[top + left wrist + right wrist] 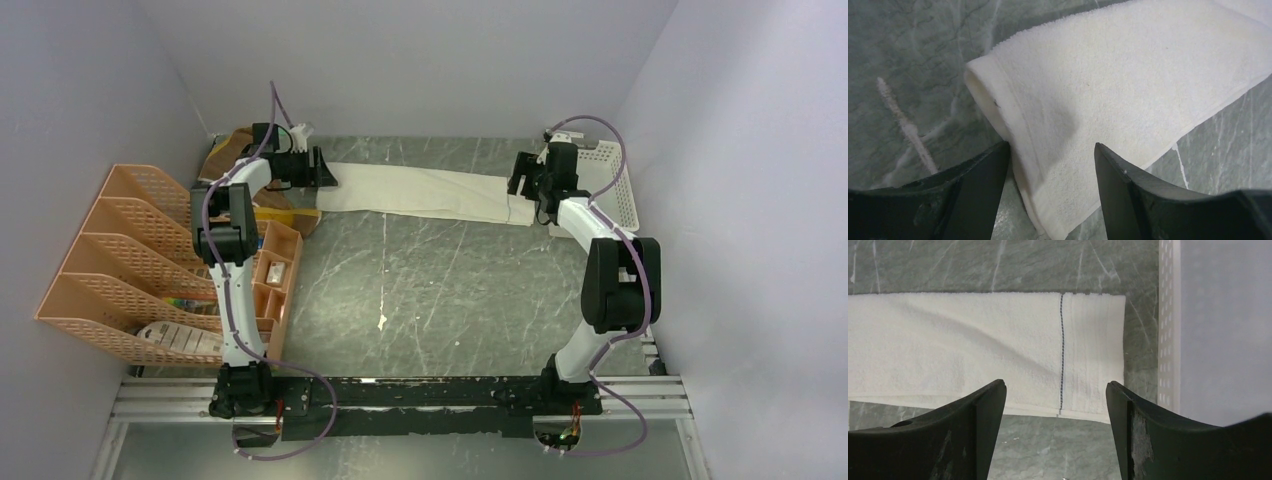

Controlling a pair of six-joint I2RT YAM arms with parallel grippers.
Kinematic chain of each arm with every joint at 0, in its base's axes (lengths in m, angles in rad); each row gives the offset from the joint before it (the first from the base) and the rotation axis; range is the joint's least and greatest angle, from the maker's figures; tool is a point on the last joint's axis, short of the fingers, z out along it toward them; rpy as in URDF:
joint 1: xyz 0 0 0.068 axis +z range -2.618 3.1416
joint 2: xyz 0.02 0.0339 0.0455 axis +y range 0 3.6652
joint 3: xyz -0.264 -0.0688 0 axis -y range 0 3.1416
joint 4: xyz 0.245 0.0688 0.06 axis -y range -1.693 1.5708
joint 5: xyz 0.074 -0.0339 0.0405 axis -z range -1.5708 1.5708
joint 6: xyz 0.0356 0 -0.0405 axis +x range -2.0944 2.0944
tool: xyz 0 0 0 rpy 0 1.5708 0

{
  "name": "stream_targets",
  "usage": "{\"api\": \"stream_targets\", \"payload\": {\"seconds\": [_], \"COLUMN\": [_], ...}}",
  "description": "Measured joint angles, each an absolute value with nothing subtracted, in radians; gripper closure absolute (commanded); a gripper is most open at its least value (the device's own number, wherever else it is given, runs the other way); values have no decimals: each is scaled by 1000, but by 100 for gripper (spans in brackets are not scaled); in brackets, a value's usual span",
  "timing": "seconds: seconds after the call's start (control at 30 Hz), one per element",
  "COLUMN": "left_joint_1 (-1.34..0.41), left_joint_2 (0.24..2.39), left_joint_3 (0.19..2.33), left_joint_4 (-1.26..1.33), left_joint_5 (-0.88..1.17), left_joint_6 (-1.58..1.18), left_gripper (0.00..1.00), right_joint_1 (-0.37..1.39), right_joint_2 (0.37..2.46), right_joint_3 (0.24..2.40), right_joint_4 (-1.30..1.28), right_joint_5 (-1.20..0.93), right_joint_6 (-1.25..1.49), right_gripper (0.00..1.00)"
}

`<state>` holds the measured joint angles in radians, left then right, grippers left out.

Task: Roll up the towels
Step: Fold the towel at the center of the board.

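Observation:
The cream-white towel [420,193] lies stretched out as a long strip across the far part of the table. My left gripper [325,170] is open at its left end. In the left wrist view the towel's end [1098,90] is curled over on itself, and its corner lies between the open fingers [1128,195] of the gripper [1052,150], unclamped. My right gripper [525,188] is open at the right end. In the right wrist view this gripper [1055,387] hovers just short of the towel's hem [1093,350], which has a dark stitched line. The brown and mustard towel [228,150] lies bunched behind my left arm.
An orange mesh file rack [120,260] stands along the left wall with a small orange tray [278,272] beside it. A white slotted basket [615,190] stands at the far right, just past the towel's end, and shows in the right wrist view [1168,330].

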<state>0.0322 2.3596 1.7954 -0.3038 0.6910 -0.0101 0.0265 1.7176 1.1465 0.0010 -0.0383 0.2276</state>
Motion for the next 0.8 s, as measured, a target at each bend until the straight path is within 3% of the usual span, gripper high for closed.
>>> {"api": "stream_targets", "payload": {"seconds": [0.07,0.17,0.23,0.3,0.6,0.8], "left_joint_1": [32,32,32,32,43,53], "left_joint_2": [2371,2384,2391,2393,2392,2392], "left_joint_3": [1808,1823,1828,1827,1838,2029], "left_joint_4": [-310,-315,-320,-329,-385,-570], "left_joint_5": [710,723,722,716,670,546], "left_joint_6": [-10,-12,-10,-15,-67,-38], "left_gripper": [29,42,61,91,93,93], "right_joint_1": [27,27,27,27,27,27], "right_joint_2": [1718,1718,1718,1718,1718,1718], "right_joint_3": [1147,1147,1147,1147,1147,1147], "right_joint_4": [1,1,1,1,-2,-8], "right_joint_5": [-44,-52,-56,-57,-80,-99], "right_joint_6": [228,228,227,227,220,219], "right_gripper": [26,26,26,26,26,26]}}
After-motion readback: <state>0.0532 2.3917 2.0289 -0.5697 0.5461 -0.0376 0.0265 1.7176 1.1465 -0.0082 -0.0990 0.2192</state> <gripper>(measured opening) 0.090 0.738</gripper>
